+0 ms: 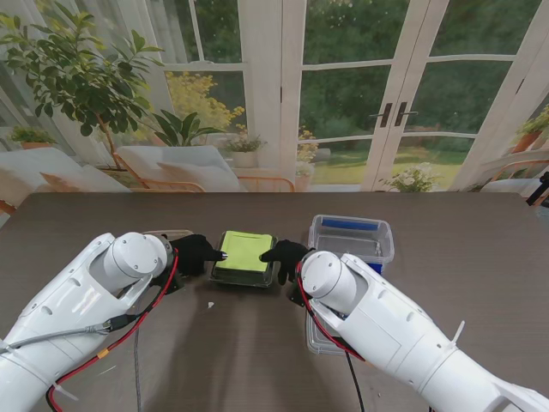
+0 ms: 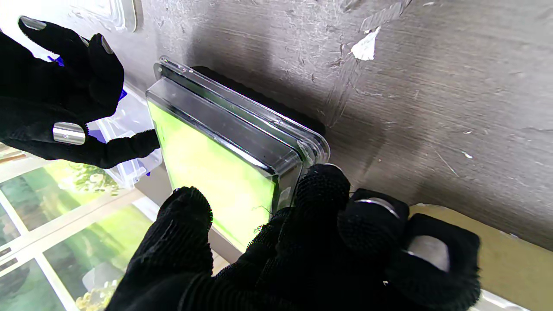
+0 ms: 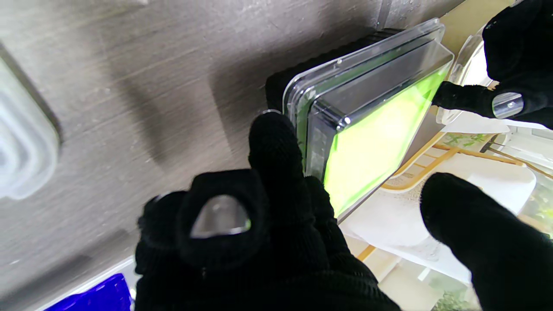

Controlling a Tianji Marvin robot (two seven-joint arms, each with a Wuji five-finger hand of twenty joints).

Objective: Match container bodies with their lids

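Green-lidded container (image 1: 244,257), sitting at the centre of the stand view on the table (image 1: 480,283), is being pinched between the left hand (image 1: 197,254) and right hand (image 1: 284,256), fingertips pressed at its opposite short sides, both equally near.

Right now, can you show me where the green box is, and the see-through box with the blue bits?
green box (image 1: 244,251), stand view, on the green lid top.
see-through box (image 1: 352,237), stand view, on its clear lid, right of the green box.
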